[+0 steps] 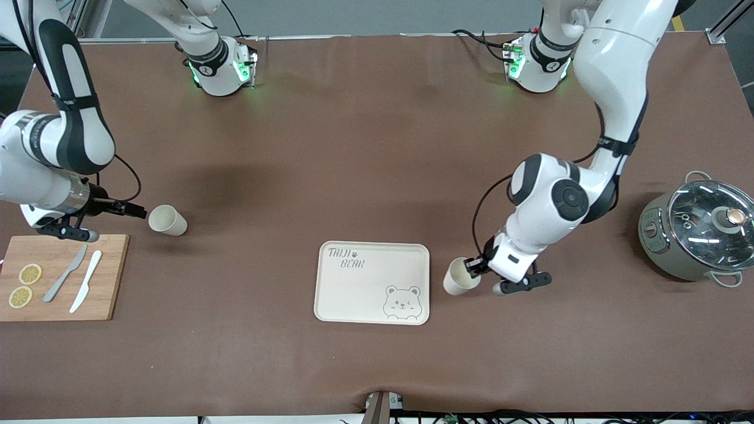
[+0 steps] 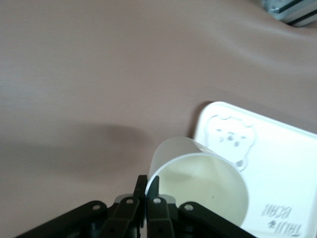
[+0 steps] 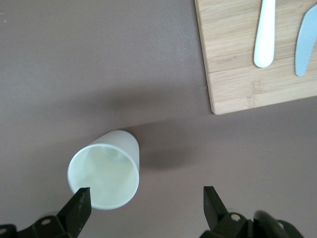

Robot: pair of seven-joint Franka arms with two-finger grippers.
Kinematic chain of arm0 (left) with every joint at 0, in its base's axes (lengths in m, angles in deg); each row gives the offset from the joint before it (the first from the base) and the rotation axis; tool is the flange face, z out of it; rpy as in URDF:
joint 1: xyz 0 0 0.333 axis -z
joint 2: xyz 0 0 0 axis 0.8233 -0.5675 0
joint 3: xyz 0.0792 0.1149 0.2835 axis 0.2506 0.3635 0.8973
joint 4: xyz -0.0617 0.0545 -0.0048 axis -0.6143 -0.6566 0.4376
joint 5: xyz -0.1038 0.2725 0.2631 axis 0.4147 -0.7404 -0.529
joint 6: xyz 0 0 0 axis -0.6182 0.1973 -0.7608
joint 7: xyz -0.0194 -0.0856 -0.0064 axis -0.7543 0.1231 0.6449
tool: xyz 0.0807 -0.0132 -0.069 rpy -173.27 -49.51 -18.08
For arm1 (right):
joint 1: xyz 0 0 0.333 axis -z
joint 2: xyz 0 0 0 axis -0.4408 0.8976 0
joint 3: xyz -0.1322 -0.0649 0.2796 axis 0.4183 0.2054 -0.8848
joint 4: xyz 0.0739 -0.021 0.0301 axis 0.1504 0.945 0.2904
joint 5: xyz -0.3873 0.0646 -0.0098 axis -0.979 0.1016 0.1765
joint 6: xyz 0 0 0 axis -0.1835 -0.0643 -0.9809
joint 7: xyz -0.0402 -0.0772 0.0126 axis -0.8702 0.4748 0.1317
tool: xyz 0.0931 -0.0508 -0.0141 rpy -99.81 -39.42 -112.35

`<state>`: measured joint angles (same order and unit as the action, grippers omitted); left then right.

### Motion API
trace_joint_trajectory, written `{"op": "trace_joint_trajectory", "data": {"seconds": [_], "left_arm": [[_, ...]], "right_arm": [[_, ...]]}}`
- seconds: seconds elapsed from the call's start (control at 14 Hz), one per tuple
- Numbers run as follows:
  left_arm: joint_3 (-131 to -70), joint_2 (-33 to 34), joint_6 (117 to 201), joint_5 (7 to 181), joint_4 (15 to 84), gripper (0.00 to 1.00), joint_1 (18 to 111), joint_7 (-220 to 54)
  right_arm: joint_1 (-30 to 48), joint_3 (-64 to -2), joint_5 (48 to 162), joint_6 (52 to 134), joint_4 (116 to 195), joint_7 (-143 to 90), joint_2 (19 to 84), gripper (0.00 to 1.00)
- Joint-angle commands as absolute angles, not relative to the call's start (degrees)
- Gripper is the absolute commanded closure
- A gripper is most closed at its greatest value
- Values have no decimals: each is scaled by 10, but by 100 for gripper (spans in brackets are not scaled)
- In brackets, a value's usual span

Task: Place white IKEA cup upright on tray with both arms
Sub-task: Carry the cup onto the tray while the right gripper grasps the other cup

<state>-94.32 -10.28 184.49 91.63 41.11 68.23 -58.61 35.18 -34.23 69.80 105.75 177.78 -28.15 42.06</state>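
Brown matting covers the whole table, and on it we find the tray (image 1: 372, 282) lying flat near the middle, its bear drawing at the corner toward the front camera. Just beside the tray's edge on the left arm's end, at about three o'clock from it, the left gripper (image 1: 473, 268) is clenched on the rim of a white cup (image 1: 459, 277), pinching the wall between its fingers (image 2: 152, 191); the left wrist view shows the cup's open mouth facing the camera and the tray right past it. We judge the rim grip is chosen so the cup can be swung upright over the tray.

A second white cup (image 1: 167, 220) stands upright toward the right arm's end, at roughly ten o'clock from the tray and well apart from it. The right gripper (image 1: 136, 211) sits beside its mouth with jaws released and wide, the cup not yet between them.

At seven o'clock from that cup rests a wooden cutting board (image 1: 112, 277) carrying two knives (image 1: 76, 280) and lemon slices (image 1: 25, 285). A lidded pot (image 1: 698, 232) stands toward the left arm's end
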Motion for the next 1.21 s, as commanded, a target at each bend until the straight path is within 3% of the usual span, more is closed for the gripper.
{"op": "trace_joint_trajectory", "data": {"seconds": [0.0, 0.14, 0.57, 0.64, 0.71, 0.79, 0.86, 1.14], "left_arm": [[-938, -154, 1840, 926, 332, 100, 712, -549], [-925, -181, 1840, 926, 307, 100, 744, -520], [-877, -220, 1842, 926, 276, 100, 822, -434], [-877, -220, 1842, 926, 277, 93, 823, -431], [-877, -220, 1842, 926, 277, 54, 823, -429], [-876, -219, 1842, 919, 277, 1, 824, -431], [-877, -219, 1842, 916, 277, 0, 825, -429], [-877, -200, 1840, 916, 274, 0, 821, -426]], "right_arm": [[362, -351, 707, 1090, 1792, -276, 431, 3], [362, -351, 718, 1102, 1793, -276, 442, 20], [355, -354, 734, 1123, 1809, -276, 456, 51], [352, -354, 734, 1125, 1814, -276, 456, 64], [352, -354, 734, 1126, 1814, -276, 456, 79], [351, -354, 734, 1126, 1815, -276, 456, 90], [351, -354, 734, 1125, 1814, -276, 456, 99], [326, -354, 734, 1088, 1795, -282, 452, 100]]}}
